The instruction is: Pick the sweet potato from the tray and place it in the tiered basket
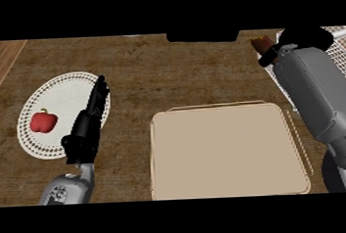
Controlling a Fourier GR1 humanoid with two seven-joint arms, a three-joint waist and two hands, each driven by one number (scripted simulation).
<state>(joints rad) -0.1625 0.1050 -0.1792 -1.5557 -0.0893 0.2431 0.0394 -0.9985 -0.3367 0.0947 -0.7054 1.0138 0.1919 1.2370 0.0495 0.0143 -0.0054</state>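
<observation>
The stubby brown-orange sweet potato (259,43) pokes out at one o'clock from the black right hand (303,37), which is curled round it just beside the white wire tiered basket (345,47). Releasing here risks missing the rim, since the tip of the potato appears outside it. The left hand (92,117), fingers straight, rests at nine o'clock.

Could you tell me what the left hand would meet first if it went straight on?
Seemingly nothing: the black left hand points beyond the round white lacy plate over brown wooden counter; the small red pepper lies aside.
</observation>
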